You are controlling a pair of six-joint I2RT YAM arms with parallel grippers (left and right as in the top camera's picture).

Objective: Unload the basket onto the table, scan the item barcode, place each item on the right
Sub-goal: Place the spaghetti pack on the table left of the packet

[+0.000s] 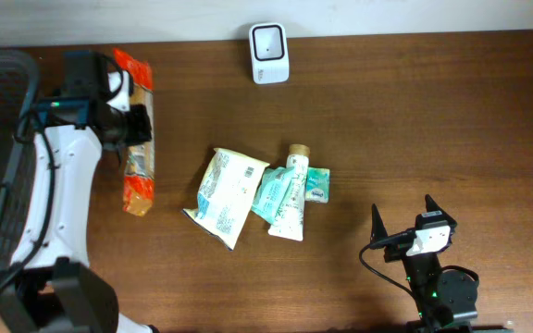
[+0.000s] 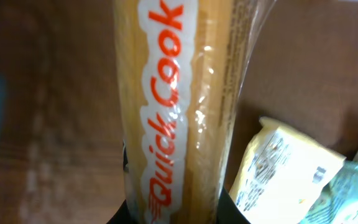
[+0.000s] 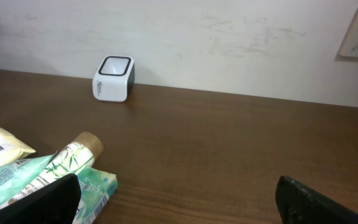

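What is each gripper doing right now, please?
Left gripper: closed on the pasta packet.
Right gripper: open, holding nothing.

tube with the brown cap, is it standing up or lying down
Lying down. The tube rests lengthwise on the table, cap pointing toward the back wall, touching the teal packet.

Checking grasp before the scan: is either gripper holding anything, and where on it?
Left gripper is shut on the pasta pack, roughly mid-length, across its narrow width. Right gripper open, empty.
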